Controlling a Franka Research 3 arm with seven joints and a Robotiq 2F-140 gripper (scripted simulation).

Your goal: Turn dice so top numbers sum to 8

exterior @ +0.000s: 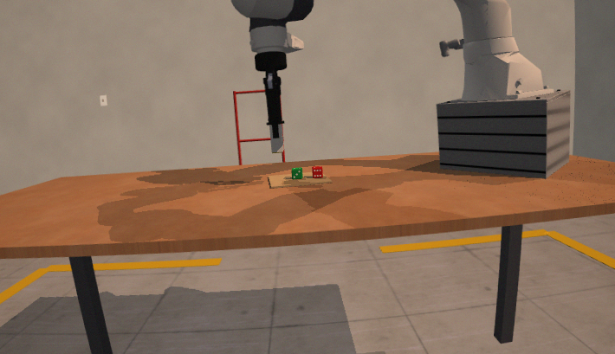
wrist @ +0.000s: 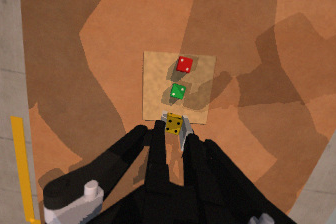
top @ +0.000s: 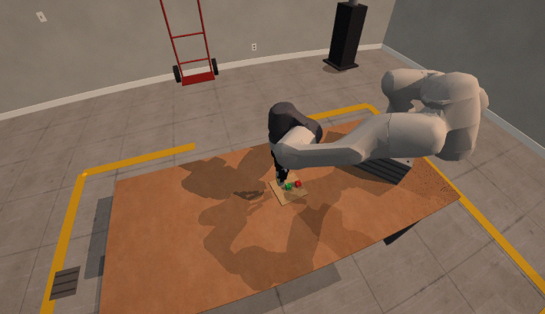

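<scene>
while green and red dice top the mat, jaws (top: 279,182) (exterior: 276,152) clenched on yellow die (wrist: 173,124).

green die (top: 288,186) (exterior: 296,173) (wrist: 177,91) and red die (top: 297,183) (exterior: 317,172) (wrist: 184,64) with white pips, yellow die (wrist: 173,124) with black pips

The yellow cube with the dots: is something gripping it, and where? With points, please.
Yes, the yellow die (wrist: 173,124) is pinched by two opposite side faces between the hand's (top: 280,181) (exterior: 276,151) (wrist: 174,125) fingertips.
</scene>
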